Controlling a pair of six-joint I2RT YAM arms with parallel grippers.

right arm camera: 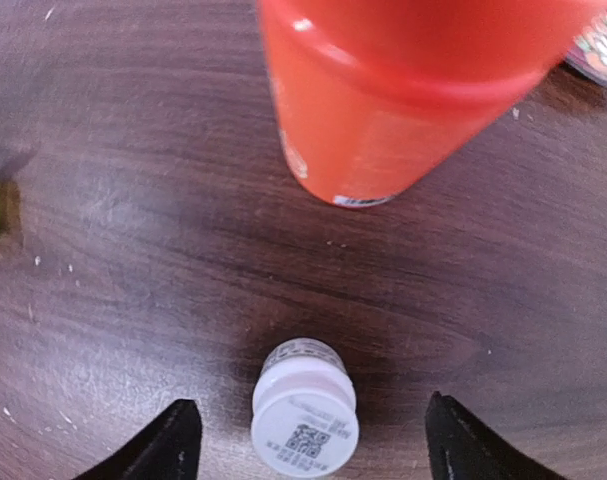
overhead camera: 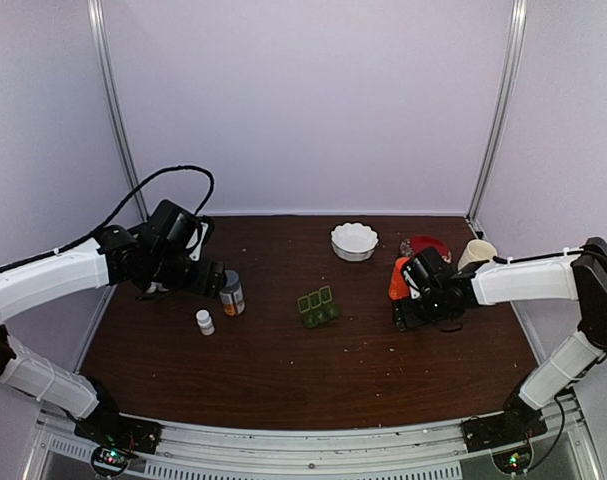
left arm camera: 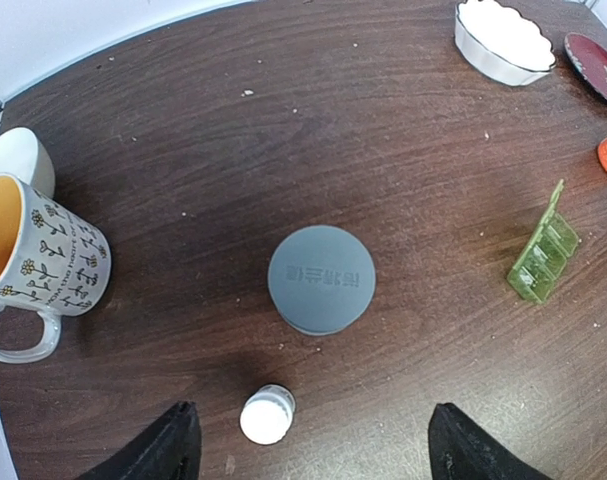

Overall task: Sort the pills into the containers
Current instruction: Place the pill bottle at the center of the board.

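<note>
**Item:** one small dark-green plastic pill box (overhead camera: pixel 318 307), a short strip of three square cells with the hinged lids raised. It stands near mid-table, apart from everything else, between the grey-capped bottle (overhead camera: pixel 231 293) and the orange plastic bottle (overhead camera: pixel 399 280). The pills are too small to make out in any view.

**Surface:** dark brown wood-grain table (overhead camera: pixel 283 370), flecked with pale crumbs.

**Room:** plain pale walls (overhead camera: pixel 313 100) and two metal corner posts (overhead camera: pixel 111 110).

**Writing:**
- Raised characters on the round grey cap, not legible.
- A printed label on that bottle's side, unreadable.
- A QR code on top of one small white bottle (right arm camera: pixel 305 425).
- A black sprig pattern on the cream mug (left arm camera: pixel 43 270), which is yellow inside.

**Count:**
- Small white bottles: two. The second (left arm camera: pixel 267 415) stands near the grey-capped bottle.
- Grey-capped bottle: one.
- Orange bottle: one.
- White scalloped bowl (overhead camera: pixel 354 241): one.
- Red plate (overhead camera: pixel 428 246): one.
- Patterned mug: one.
- Plain cream cup (overhead camera: pixel 476 253): one.

**Tools:**
- Left tool (left arm camera: pixel 311 420): fingers apart, holding nothing, above the grey cap and the nearby white bottle.
- Right tool (right arm camera: pixel 308 400): fingers spread wide. The QR-coded bottle stands upright between them, clear of both, with the orange bottle just beyond.
</note>
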